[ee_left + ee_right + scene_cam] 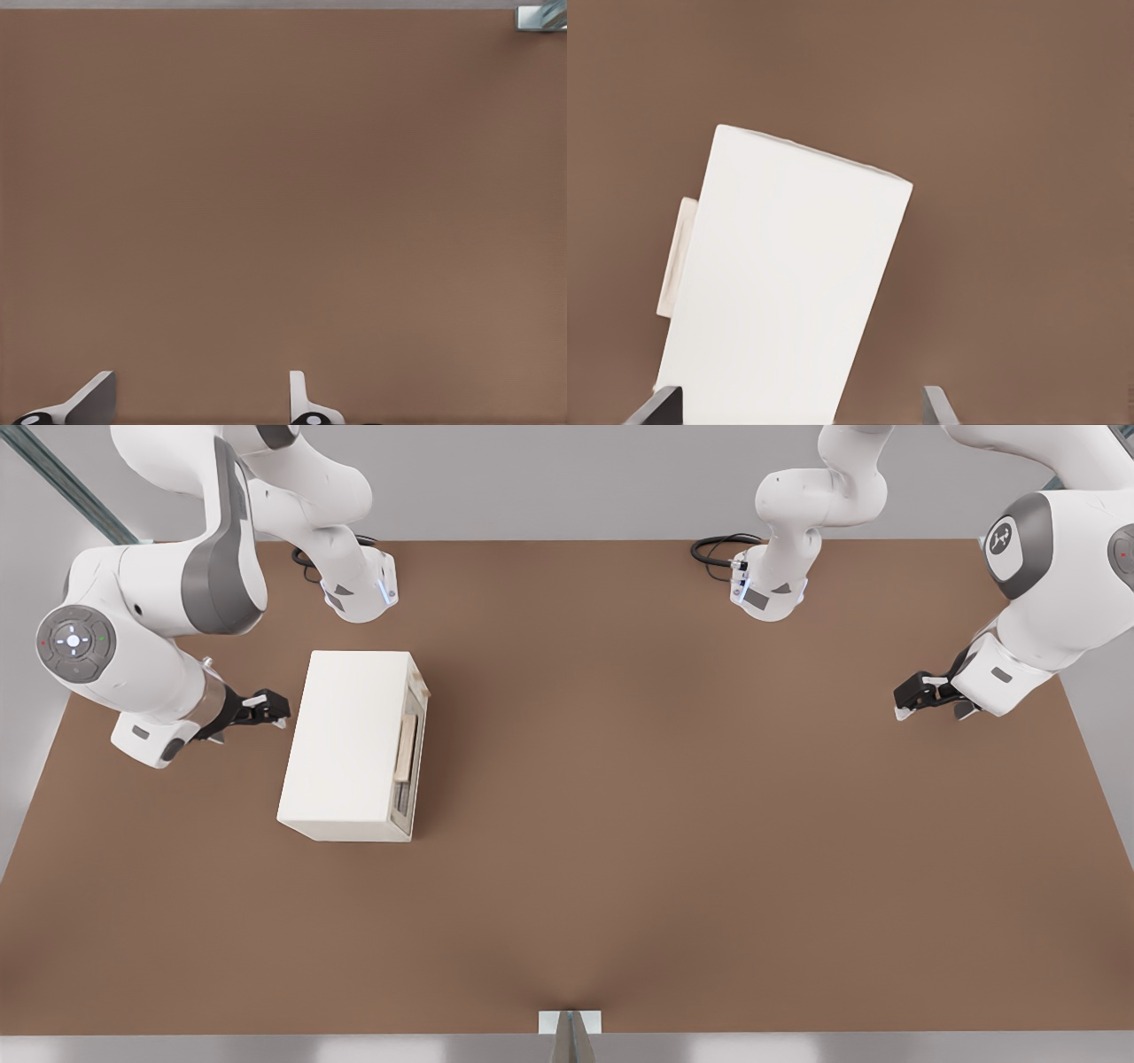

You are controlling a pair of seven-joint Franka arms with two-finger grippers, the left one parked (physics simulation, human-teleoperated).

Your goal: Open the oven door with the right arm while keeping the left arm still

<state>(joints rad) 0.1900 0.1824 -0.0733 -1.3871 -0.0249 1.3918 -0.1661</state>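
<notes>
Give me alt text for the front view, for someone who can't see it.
A cream-white oven sits on a brown table, its closed door facing the front view's right. The right arm's open tool hovers beside the oven's back, on the front view's left.

The right arm (151, 602) is reaching in from the front view's left, its forearm bending down and its wrist turning the black gripper (266, 708) toward the front view's right. The gripper is hovering high, and its two fingers (656, 407) are standing wide apart, holding nothing between them.
</notes>
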